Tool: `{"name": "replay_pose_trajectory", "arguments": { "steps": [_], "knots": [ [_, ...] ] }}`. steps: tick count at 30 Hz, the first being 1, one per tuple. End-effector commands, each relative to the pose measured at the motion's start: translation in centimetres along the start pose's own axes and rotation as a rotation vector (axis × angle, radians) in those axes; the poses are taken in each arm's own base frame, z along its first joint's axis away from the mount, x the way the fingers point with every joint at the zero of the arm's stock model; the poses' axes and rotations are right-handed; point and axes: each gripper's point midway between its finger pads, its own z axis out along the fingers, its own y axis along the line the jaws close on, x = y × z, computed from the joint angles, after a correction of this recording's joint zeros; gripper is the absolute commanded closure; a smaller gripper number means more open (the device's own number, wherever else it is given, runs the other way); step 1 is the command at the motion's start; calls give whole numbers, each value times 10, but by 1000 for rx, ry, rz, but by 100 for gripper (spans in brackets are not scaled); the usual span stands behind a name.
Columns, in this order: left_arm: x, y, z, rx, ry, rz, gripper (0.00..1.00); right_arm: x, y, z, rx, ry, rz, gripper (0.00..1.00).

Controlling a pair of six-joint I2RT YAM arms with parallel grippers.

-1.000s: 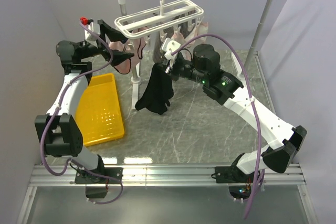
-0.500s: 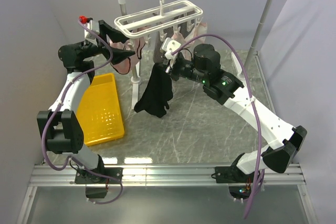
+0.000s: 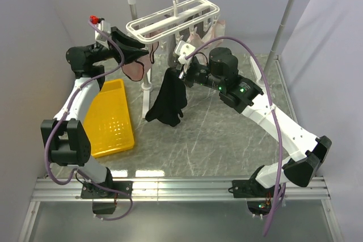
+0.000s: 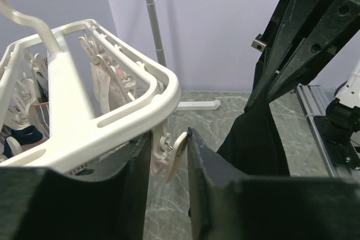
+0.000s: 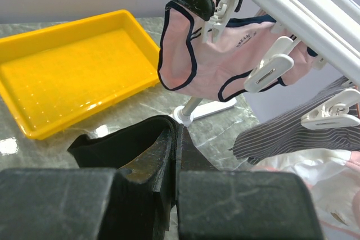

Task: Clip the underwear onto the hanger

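Holding black underwear (image 3: 167,99) pinched shut, R gripper (image 3: 180,75) hangs it by hanger (image 4: 67,102); L gripper (image 4: 169,134) squeezes a corner clip (image 4: 173,153).

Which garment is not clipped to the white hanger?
The black underwear: it dangles from the right gripper, while the pink underwear and striped garment hang clipped to the hanger.

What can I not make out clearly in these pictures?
- Left wrist view: whether the left gripper presses the clip; its own fingers hide the contact.
- Right wrist view: how much underwear the right gripper holds; its fingers cover the held edge.
- Left wrist view: the hook of the hanger, cut off by the upper edge.
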Motion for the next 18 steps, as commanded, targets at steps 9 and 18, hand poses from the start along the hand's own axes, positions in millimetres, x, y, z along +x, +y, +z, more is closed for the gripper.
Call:
{"name": "replay_pose_trajectory", "arguments": {
  "steps": [9,18],
  "knots": [
    [-33,-9,3,-46,-26,51,99,-30,-20,-4,79,-86,-11,100],
    [-45,-15,4,-119,-88,-103,99,-28,-31,24,95,-61,80,100]
  ]
}}
